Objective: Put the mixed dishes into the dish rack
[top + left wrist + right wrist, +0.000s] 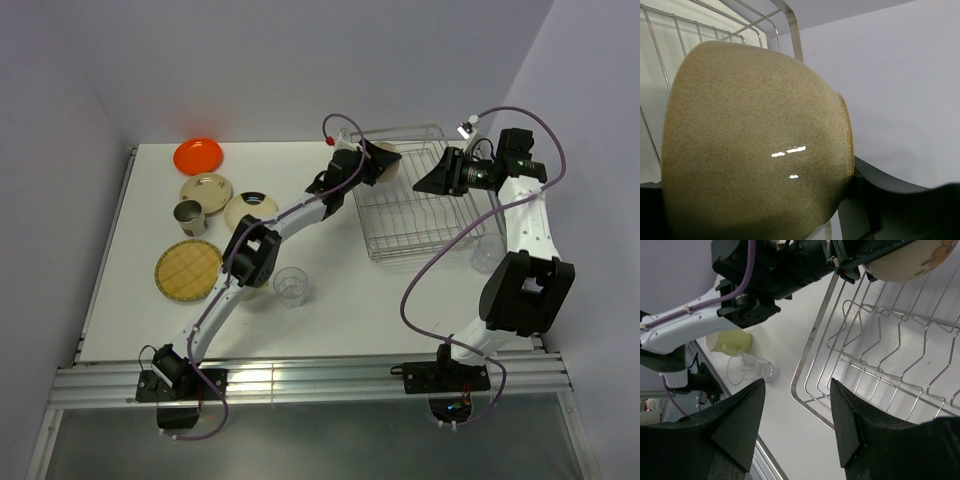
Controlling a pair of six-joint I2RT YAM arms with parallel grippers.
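L gripper (372,162) is clamping the speckled cream ceramic bowl (755,150), tipped sideways over the far-left corner of the silver wire dish rack (420,215). R gripper (796,385) is hovering empty, jaws wide. Risk: glossy bowl slipping, or clipping the rack's raised side wire while lowering.
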